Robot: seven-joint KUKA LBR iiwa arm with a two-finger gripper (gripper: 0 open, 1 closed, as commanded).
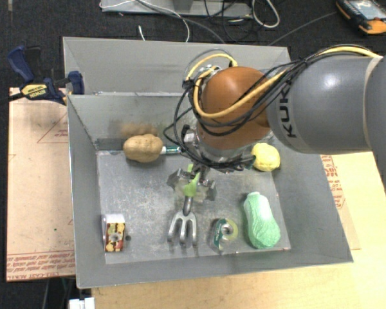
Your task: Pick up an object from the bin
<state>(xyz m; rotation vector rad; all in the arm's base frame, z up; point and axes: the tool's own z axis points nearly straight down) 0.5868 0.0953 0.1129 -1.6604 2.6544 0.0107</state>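
Note:
My gripper (192, 184) hangs under the orange dome over the middle of the bin. Its metal fingers (177, 179) stand open on either side of the green handle end of a small metal fork tool (183, 227). That tool lies on the bin floor with its prongs toward the front edge. A brown potato (142, 148) rests to the left of the gripper near the back wall. A yellow lemon (266, 157) sits to its right, partly behind the arm.
A green knitted oblong thing (262, 220) lies at the front right, with a small ring-shaped roll (222, 232) beside it. A small yellow and red box (114, 232) sits at the front left. The arm covers the back right of the bin.

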